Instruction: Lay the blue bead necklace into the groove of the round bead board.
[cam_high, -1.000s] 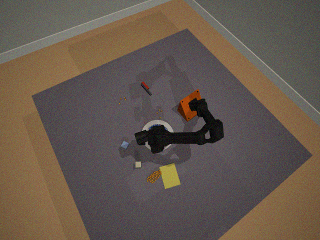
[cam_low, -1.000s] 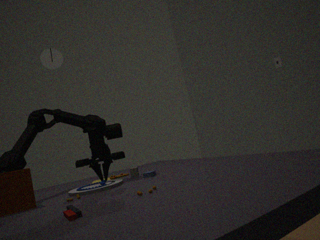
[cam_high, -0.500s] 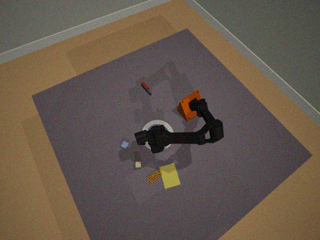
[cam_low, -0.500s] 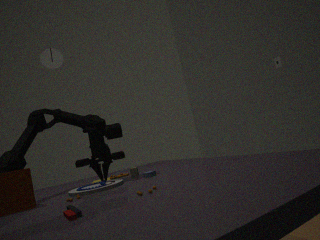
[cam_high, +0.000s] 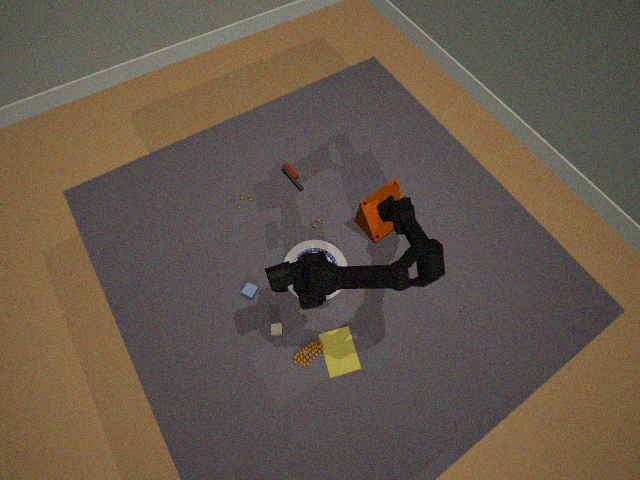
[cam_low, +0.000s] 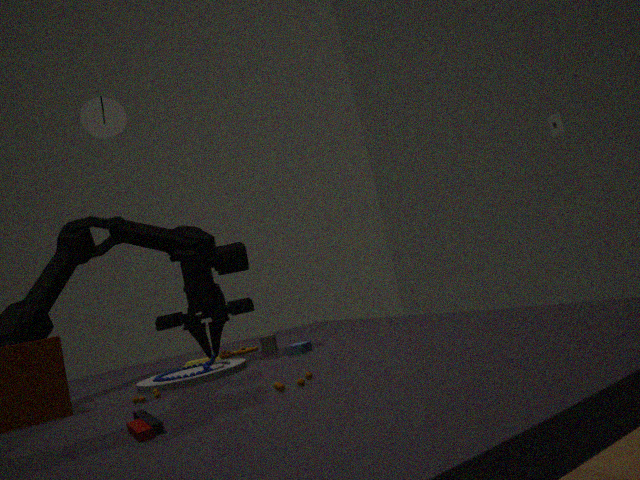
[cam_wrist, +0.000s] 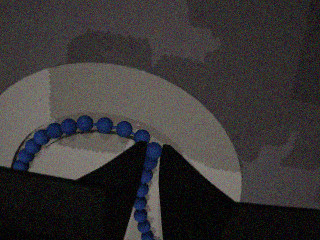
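Observation:
The round white bead board (cam_high: 341, 254) (cam_low: 227, 367) (cam_wrist: 180, 115) lies on the purple mat. The blue bead necklace (cam_wrist: 85, 124) (cam_low: 170, 375) (cam_high: 313, 252) curves along the board's groove at the left in the wrist view, then bends and runs down between my fingers. My gripper (cam_wrist: 153, 150) (cam_low: 211, 356) is shut on the necklace, its tips just above the board. In the top view the arm hides most of the board and the fingers.
An orange block (cam_high: 376, 212) holds the arm's base. A yellow sheet (cam_high: 340, 352) and a heap of orange beads (cam_high: 307, 353) lie in front of the board. A pale blue cube (cam_high: 249, 289), a beige cube (cam_high: 276, 329), a red-and-grey piece (cam_high: 292, 175) and loose orange beads (cam_high: 244, 198) lie around.

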